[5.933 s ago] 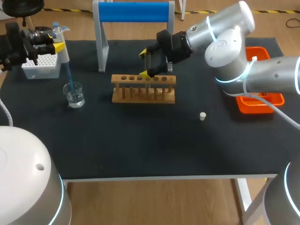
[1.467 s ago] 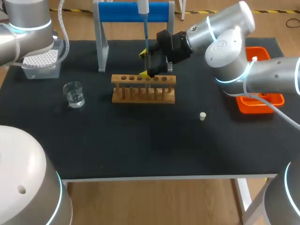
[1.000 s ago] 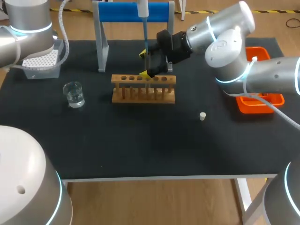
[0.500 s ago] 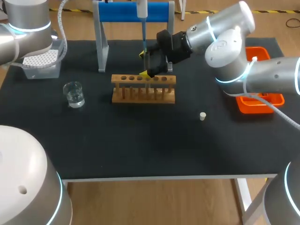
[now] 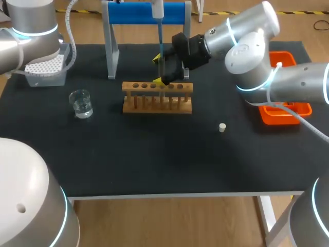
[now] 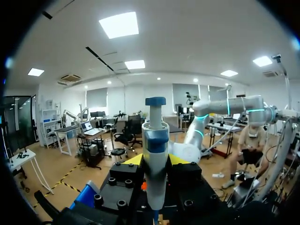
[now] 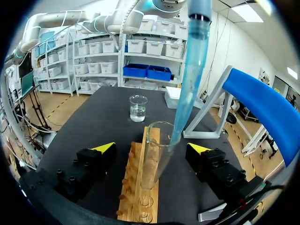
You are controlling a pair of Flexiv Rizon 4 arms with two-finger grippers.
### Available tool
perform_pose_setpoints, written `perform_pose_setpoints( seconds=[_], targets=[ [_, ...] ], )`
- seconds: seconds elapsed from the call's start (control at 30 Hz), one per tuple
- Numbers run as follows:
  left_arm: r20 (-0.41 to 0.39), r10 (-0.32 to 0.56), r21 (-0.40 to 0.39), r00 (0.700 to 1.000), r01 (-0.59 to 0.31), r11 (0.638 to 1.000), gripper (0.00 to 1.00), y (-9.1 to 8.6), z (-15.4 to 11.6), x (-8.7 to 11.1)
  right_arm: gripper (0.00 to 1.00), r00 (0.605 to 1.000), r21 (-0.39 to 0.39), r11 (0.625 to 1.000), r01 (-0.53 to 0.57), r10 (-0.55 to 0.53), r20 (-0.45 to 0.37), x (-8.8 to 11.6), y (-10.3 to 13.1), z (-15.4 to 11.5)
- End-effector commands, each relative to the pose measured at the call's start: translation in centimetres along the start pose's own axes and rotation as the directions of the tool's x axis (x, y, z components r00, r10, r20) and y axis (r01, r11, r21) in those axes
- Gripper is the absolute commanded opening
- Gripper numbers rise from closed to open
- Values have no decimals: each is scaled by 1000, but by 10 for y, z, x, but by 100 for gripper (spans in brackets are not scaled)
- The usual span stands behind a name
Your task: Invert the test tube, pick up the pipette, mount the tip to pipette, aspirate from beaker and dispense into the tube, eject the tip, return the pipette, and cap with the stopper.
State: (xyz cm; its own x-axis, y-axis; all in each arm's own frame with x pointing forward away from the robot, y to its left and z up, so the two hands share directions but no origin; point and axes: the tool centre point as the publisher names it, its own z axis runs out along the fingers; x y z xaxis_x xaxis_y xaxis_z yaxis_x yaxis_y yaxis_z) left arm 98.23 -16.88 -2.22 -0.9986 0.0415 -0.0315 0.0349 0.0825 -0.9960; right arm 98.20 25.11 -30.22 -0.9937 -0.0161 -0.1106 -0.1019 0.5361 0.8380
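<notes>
The pipette stands upright with my left gripper shut on its white and blue body. In the head view the pipette hangs from the top edge. Its blue tip points down into the mouth of the clear test tube, which stands in the wooden rack. In the right wrist view the blue tip ends just inside the tube's rim. My right gripper is open, one finger on each side of the tube, neither touching it. The beaker holds water at the left. The stopper lies right of the rack.
A white tip box sits at the back left. The blue-topped pipette stand rises behind the rack. An orange tray lies at the right edge, under my right arm.
My left arm has carried the pipette from the beaker to above the test tube. Over the last second the tip only wavers slightly. My right gripper has stayed in place.
</notes>
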Motion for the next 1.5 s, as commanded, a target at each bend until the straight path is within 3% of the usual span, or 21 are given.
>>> perform_pose_setpoints(
  seconds=[0.03,0.97,1.5],
  targets=[
    [-8,3,5,1000,-3,1000,0,1,2,-2,100,1000,3,1000,0,0,-4,-1,0,-1],
    [-16,14,-38,1000,-14,999,0,8,-3,12,100,1000,3,1000,0,0,-4,-1,0,-1],
    [-35,40,-16,999,-41,999,0,11,6,11,100,1000,3,1000,0,0,-4,-1,0,-1]
  ],
)
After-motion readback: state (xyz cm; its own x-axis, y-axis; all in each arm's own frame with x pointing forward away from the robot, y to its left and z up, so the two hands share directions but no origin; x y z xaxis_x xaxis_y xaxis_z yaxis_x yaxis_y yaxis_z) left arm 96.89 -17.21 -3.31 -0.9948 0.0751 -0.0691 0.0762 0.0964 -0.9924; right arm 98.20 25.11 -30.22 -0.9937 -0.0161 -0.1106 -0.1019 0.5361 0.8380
